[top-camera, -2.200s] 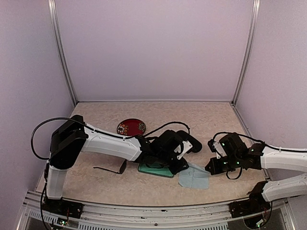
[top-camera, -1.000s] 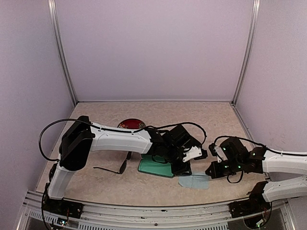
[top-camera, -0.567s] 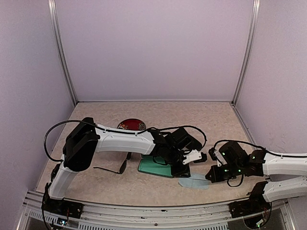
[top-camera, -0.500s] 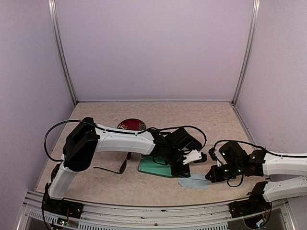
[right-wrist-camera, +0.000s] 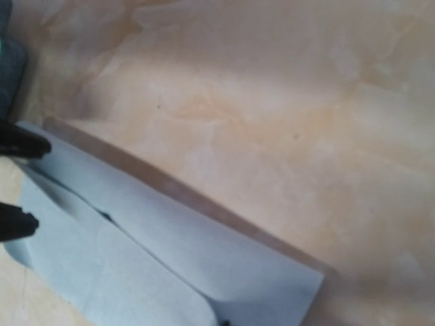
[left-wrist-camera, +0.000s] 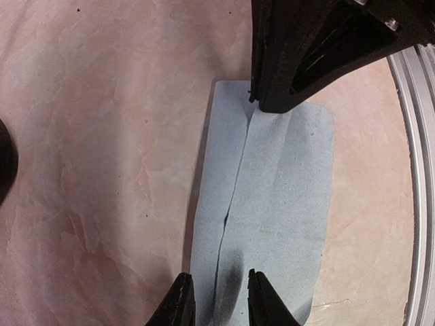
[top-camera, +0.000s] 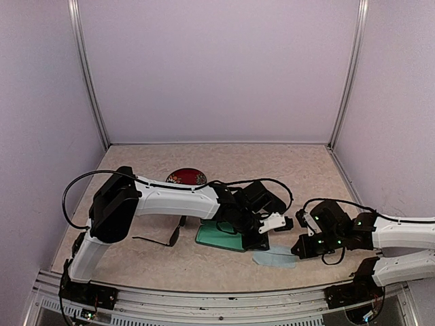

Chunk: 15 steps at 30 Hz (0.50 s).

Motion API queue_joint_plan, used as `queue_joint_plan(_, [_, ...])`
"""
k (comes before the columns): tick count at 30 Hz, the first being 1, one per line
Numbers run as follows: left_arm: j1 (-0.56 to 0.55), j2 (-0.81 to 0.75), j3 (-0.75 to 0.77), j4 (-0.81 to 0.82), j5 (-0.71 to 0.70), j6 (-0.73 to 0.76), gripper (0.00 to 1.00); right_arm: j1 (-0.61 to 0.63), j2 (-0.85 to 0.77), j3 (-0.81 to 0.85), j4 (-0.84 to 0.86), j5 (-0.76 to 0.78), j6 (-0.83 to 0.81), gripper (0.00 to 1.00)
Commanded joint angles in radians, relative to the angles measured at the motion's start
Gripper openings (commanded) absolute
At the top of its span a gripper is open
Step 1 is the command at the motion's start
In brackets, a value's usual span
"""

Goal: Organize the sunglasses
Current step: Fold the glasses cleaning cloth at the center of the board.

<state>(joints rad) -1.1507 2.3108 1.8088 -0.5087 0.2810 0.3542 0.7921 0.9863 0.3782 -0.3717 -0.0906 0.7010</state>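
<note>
Sunglasses point(top-camera: 162, 239) with a thin black frame are laid crosswise on the desk point(top-camera: 224, 159), well left of the left fingers point(left-wrist-camera: 181, 305), which are set narrowly astride the blue-grey case point(left-wrist-camera: 285, 204) (grip cannot be told), while right fingers point(left-wrist-camera: 279, 88) are closed.

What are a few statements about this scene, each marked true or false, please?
1. The left gripper is at one end of the blue-grey pouch and the right gripper is at the other. True.
2. The left gripper holds the black sunglasses. False: they lie on the table beside the left arm, untouched.
3. The right gripper is wide open. False: it is shut, with its tip on the pouch.
4. A red oval item lies beyond the left arm. True.
</note>
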Motion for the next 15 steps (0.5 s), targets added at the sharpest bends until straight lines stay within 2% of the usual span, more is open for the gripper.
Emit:
queue_joint_plan(1, [0.005,0.005,-0.008,-0.052,-0.024,0.009,0.28,0.012,-0.004,-0.016,-0.008,0.011,0.007,0.0])
queue_joint_plan(15, [-0.006,0.048,0.029,-0.077,-0.051,0.018,0.24,0.012,0.001,-0.013,-0.002,0.006,0.001,0.0])
